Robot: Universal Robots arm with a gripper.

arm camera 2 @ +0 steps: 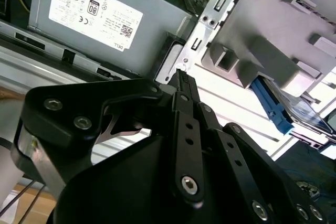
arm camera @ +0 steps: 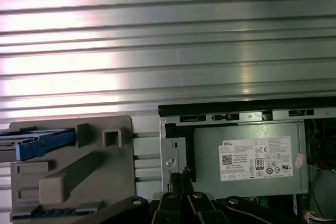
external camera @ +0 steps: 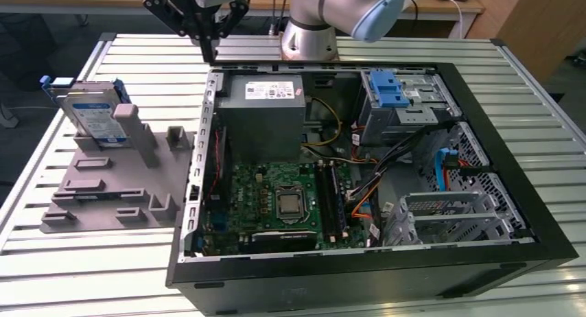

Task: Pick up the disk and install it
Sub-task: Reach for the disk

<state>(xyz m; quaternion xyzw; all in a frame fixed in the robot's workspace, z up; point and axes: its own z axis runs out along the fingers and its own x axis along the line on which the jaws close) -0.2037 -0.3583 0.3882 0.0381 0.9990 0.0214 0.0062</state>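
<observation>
In the exterior view the disk point(external camera: 95, 116) is seen upright in a grey holder point(external camera: 119, 193) on the slatted table point(external camera: 92, 276); the jaws of the gripper point(external camera: 210, 56) are pressed together, empty.

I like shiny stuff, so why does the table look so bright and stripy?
In the first wrist view, light glares off the ribbed metal table in white and pinkish bands. In the second wrist view, the table beside the hand is washed out white, the hand dark. In the exterior view, the glare is milder.
</observation>
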